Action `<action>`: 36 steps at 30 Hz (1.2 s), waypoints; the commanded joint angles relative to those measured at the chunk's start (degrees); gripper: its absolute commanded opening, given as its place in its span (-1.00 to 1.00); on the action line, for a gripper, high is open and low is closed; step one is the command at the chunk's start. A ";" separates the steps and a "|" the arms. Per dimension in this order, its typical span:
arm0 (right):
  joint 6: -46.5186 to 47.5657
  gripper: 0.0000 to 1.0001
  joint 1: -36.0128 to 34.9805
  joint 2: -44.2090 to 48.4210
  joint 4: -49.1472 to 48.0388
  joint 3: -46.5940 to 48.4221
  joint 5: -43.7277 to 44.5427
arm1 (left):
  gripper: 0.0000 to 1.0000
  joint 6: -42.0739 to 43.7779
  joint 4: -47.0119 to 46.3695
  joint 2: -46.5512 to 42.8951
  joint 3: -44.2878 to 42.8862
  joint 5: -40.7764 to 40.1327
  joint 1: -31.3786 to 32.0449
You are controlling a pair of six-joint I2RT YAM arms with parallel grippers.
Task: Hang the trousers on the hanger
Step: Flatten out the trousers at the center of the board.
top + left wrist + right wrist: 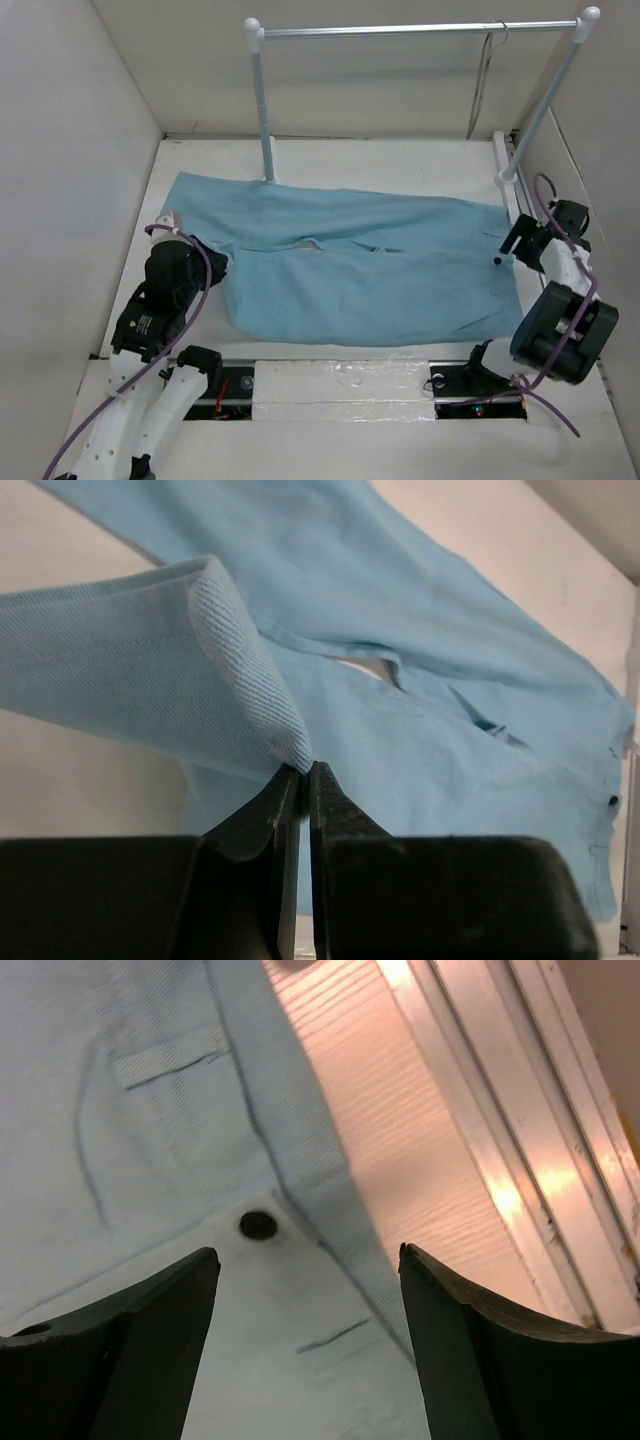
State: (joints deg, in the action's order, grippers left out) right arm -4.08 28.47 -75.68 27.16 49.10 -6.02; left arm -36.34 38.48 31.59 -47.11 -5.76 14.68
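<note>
The light blue trousers lie spread flat across the table, waistband to the right, legs to the left. My left gripper is shut on the hem of a trouser leg and lifts a fold of it, with the tips meeting in the left wrist view. My right gripper is open just above the waistband, its jaws either side of the cloth near a dark button. The grey wire hanger hangs from the right end of the rack bar.
A rack with white posts and a silver bar stands at the back. Its white base rail runs along the right side beside the waistband. White walls enclose the table on the left, the back and the right.
</note>
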 commanded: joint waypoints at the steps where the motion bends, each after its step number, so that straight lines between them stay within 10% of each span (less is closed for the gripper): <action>1: 6.00 0.57 3.61 -5.51 -1.94 4.59 -6.87 | -1.00 2.85 -0.77 -0.74 -5.27 0.31 2.36; 9: 11.81 0.52 4.23 -19.84 -6.32 5.04 -22.88 | -1.00 3.82 -0.60 -0.22 -4.12 0.76 4.22; 12: 10.93 0.08 4.23 -20.91 -9.48 2.85 -26.05 | -1.00 4.17 0.36 -0.22 -6.23 -0.74 5.27; 13: 9.89 -0.49 4.23 -20.13 -9.93 2.58 -26.15 | -1.00 4.26 0.80 0.04 -7.11 -1.35 5.27; 16: 7.43 -1.00 4.23 -15.75 -12.56 2.05 -26.06 | -1.00 5.22 2.91 0.49 -10.97 -5.22 5.80; 25: 10.22 -0.99 3.70 -16.16 -3.78 19.18 -15.44 | -1.00 5.05 7.66 1.19 -16.35 -13.58 9.14; 31: 11.19 0.26 6.77 -23.81 1.93 24.19 -12.35 | -1.00 4.87 8.28 1.63 -15.02 -12.43 9.14; 36: 9.71 0.36 9.40 -12.68 2.99 15.87 -11.12 | -1.00 4.52 7.67 1.89 -16.34 -10.60 9.14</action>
State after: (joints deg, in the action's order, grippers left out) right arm 6.20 36.07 -96.66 27.46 68.27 -19.05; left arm -31.94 47.99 33.32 -61.80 -16.58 23.57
